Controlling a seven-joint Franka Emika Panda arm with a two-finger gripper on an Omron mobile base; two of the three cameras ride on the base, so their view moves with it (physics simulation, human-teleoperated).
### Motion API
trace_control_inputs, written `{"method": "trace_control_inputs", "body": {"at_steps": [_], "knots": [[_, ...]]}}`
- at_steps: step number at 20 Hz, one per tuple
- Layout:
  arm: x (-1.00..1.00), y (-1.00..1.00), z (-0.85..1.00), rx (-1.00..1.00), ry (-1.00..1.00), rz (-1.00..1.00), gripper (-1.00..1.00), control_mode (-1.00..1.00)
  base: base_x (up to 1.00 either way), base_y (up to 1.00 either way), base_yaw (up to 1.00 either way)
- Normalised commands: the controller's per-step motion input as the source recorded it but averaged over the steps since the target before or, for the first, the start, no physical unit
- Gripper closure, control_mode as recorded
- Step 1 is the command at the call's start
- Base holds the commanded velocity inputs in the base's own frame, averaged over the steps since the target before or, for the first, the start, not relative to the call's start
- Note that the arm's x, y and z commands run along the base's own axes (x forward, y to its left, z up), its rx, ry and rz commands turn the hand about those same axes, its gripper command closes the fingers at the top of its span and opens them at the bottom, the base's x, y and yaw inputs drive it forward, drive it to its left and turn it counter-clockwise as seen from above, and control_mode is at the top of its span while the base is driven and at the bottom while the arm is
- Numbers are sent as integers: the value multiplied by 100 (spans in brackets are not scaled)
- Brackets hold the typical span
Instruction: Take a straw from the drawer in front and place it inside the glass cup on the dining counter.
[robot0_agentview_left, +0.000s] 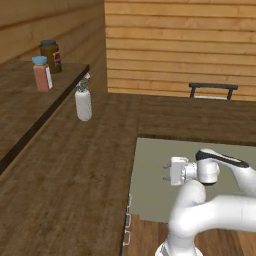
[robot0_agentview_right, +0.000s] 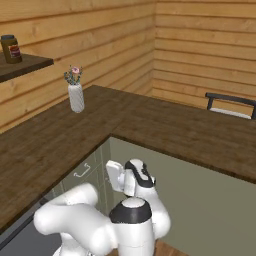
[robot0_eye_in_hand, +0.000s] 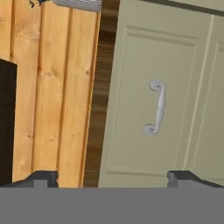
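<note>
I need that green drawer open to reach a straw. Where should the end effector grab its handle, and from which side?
Grip the middle bar of the handle, coming straight at the drawer front. The bar stands proud between two end mounts, so open fingers can straddle it.

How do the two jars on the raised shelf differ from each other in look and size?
The jar with the blue lid is pale and reddish, slimmer, and stands nearer the camera. The dark jar is brown, wider, with a dark lid, and stands farther back. Both stand upright on the wooden shelf and carry a label.
</note>
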Motion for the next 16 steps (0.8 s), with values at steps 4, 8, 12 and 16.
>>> {"method": "trace_control_inputs", "body": {"at_steps": [4,8,12,16], "knots": [[26,80,-35,-2,4,-14,-100,-100,0,0,0],[11,59,-33,-4,1,-15,-100,-100,0,0,0],[20,36,-29,-10,1,-4,-100,-100,0,0,0],[55,9,-27,-8,9,1,-100,-100,0,0,0]]}}
